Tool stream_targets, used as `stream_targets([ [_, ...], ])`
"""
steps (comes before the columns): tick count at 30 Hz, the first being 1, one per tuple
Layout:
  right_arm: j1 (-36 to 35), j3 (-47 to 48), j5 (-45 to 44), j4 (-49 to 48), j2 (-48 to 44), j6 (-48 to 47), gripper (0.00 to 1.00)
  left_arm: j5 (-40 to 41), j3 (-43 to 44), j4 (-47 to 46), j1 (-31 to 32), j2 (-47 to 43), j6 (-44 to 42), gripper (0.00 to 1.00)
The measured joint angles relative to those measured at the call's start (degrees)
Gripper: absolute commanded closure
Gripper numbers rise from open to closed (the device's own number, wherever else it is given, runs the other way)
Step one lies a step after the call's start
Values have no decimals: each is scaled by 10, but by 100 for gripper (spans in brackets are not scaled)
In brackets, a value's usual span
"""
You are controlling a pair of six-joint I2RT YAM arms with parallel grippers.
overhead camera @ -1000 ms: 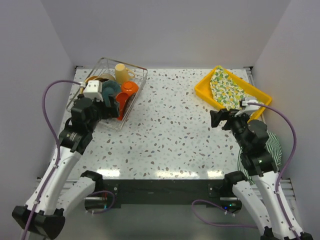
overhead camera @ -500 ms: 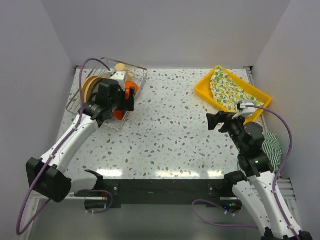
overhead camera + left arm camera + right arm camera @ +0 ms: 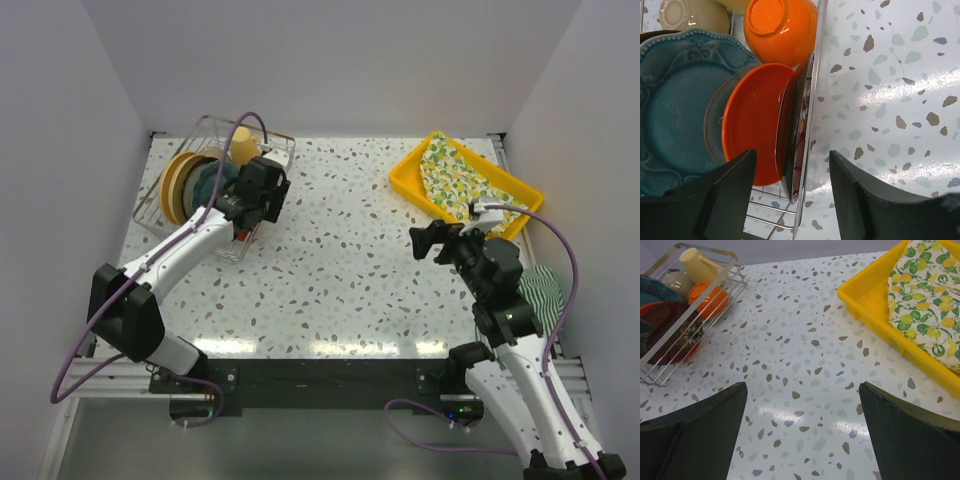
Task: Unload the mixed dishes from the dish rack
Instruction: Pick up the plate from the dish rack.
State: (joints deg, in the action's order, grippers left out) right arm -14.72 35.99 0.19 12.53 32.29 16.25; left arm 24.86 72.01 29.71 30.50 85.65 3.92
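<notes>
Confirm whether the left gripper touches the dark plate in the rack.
Apart. The left wrist view shows the left gripper straddling the dark plate, with gaps beside both fingers.

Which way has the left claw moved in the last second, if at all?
Yes: the left claw has swung rightward, from the dish rack's left half to its right wall.

White, dark-speckled left arm and right arm with black joint housings trail looping purple cables; each wrist ends in matte black, wedge-shaped claw fingers.
</notes>
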Motion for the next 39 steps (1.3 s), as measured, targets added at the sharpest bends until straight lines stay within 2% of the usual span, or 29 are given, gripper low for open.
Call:
stream_targets([
  [4, 0, 0, 0, 0, -1, -4, 2, 31, 4, 0, 8, 24, -15, 51],
  [11, 0, 0, 0, 3, 0, -9, 2, 75, 16, -2, 12, 58, -25, 63],
  [14, 0, 0, 0, 3, 1, -9, 2, 96, 16, -1, 16, 71, -28, 73],
  [18, 0, 0, 0, 3, 3, -9, 2, 133, 17, 0, 27, 82, -36, 92],
  [21, 0, 0, 0, 3, 3, -9, 2, 166, 17, 7, 35, 84, -42, 100],
  [31, 0, 0, 0, 4, 3, -9, 2, 206, 39, 36, 55, 78, -37, 100],
  [39, 0, 0, 16, 1, 7, -8, 2, 209, 91, 62, 57, 37, -35, 100],
])
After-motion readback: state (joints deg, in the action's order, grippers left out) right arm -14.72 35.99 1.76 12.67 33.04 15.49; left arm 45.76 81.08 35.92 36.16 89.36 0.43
